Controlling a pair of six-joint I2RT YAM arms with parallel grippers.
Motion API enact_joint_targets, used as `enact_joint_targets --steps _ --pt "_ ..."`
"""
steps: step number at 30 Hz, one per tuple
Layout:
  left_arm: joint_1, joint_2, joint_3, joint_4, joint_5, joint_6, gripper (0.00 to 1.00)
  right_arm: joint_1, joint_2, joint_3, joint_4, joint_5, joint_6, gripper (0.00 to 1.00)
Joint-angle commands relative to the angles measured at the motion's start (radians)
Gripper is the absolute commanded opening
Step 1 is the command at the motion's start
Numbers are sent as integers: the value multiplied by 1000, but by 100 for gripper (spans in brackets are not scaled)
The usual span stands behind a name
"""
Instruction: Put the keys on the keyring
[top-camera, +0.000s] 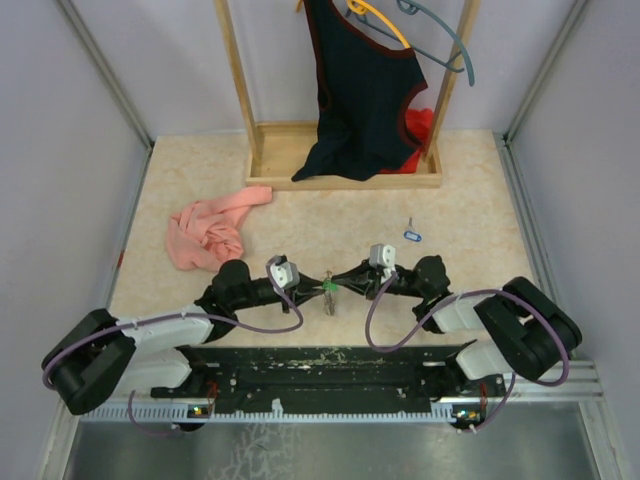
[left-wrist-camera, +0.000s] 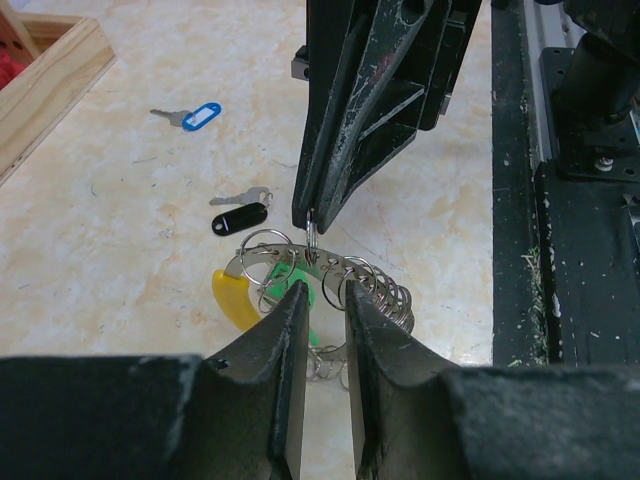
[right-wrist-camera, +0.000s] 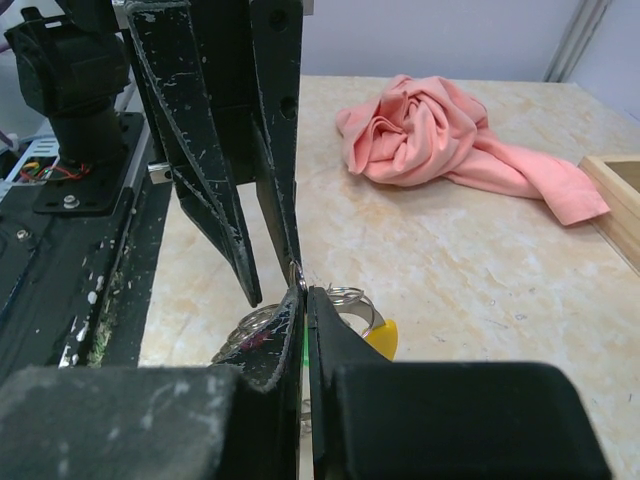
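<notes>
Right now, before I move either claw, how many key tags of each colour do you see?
Blue tag: 1
Black tag: 1
Green tag: 1
Yellow tag: 1
Total: 4

Table (top-camera: 470, 195): pink cloth (top-camera: 205, 232), wooden rack (top-camera: 340, 182), blue key (top-camera: 412, 236), black key (left-wrist-camera: 240, 218).

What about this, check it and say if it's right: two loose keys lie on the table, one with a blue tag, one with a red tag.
One thing is wrong: the second loose key has a black tag, not red; the left wrist view shows it. The blue-tagged key and the table are as stated.
</notes>
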Motion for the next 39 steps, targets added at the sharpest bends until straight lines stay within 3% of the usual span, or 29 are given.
enact_joint_targets --steps 1,22,29,36,39 --pt "4 16 -11 110 14 -40 26 14 5 -2 74 8 -6 0" --pt "4 70 0 173 -11 -63 21 38 -19 9 -49 7 -59 0" --pt "4 98 11 181 36 -65 14 40 -42 11 -82 8 -70 0" --pt "4 101 0 181 32 -65 14 40 -42 10 -60 17 -44 0" --pt "4 96 -1 181 30 -61 9 40 -42 5 -52 18 -39 0"
